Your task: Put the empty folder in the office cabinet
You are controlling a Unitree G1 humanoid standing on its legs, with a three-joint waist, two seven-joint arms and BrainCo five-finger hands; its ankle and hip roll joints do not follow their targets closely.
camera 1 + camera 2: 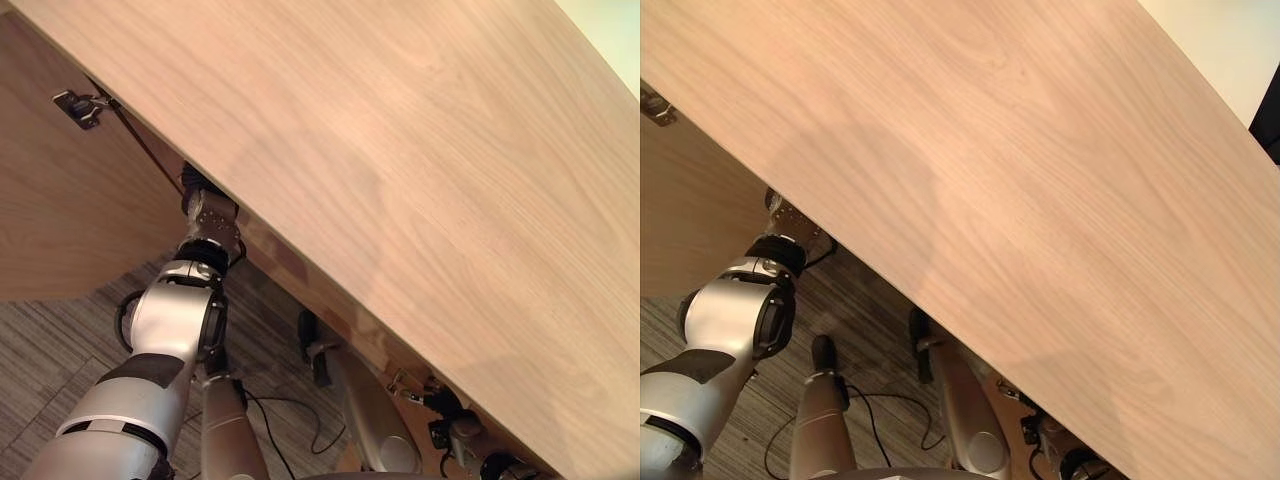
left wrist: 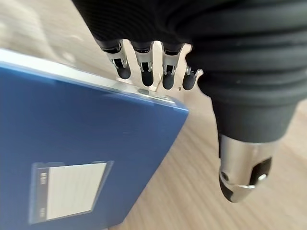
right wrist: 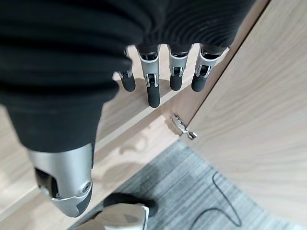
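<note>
A blue folder [image 2: 86, 139] with a white label pocket stands upright on a wooden shelf [image 2: 201, 182] inside the cabinet. My left hand [image 2: 144, 67] is open, its straight fingertips at the folder's pale edge and its thumb held apart beside the corner. In the head views my left arm reaches in under the cabinet's wooden top [image 1: 400, 150], which hides the hand. My right hand [image 3: 153, 86] is open and holds nothing; it hangs in front of the cabinet's lower shelves.
The cabinet's left door [image 1: 60, 220] stands open, its metal hinge [image 1: 78, 106] showing. Another open door [image 3: 259, 120] with a hinge [image 3: 182, 127] is beside my right hand. Grey striped carpet [image 3: 192, 187] lies below.
</note>
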